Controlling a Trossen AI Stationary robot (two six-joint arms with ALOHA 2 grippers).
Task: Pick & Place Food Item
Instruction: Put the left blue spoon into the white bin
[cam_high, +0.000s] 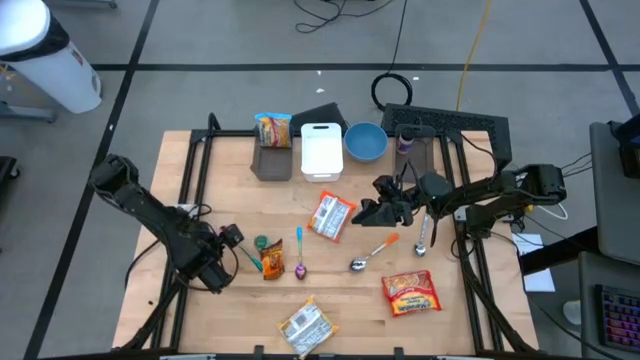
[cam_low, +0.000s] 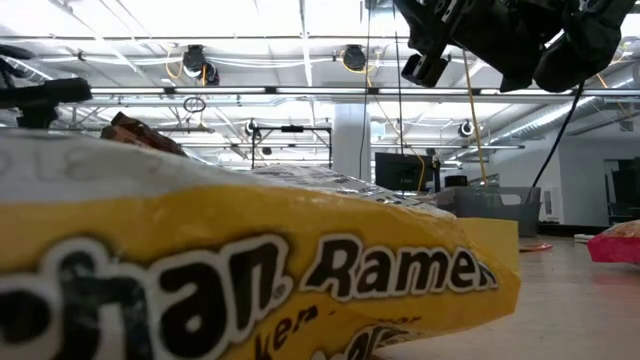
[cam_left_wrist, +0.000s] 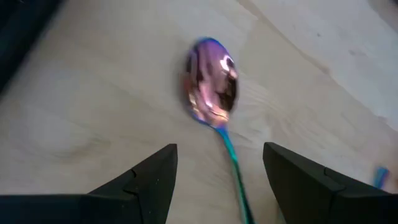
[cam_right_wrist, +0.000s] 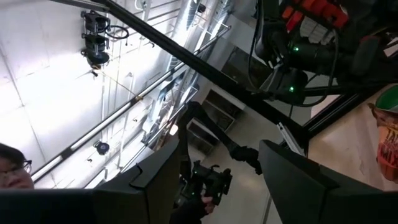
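Several food packets lie flat on the wooden table: a ramen packet at the middle, a red one near the right, and one at the near edge that fills the low view. Another packet stands in a brown box. My left gripper is open and empty, low over the table's left part. A purple spoon lies ahead of its fingers. My right gripper is open and empty, raised just right of the middle ramen packet and tipped upward.
A white container and a blue bowl stand at the far side. An orange packet, a green item, the blue-handled spoon, an orange-handled spoon and a silver spoon lie mid-table. A person shows in the right wrist view.
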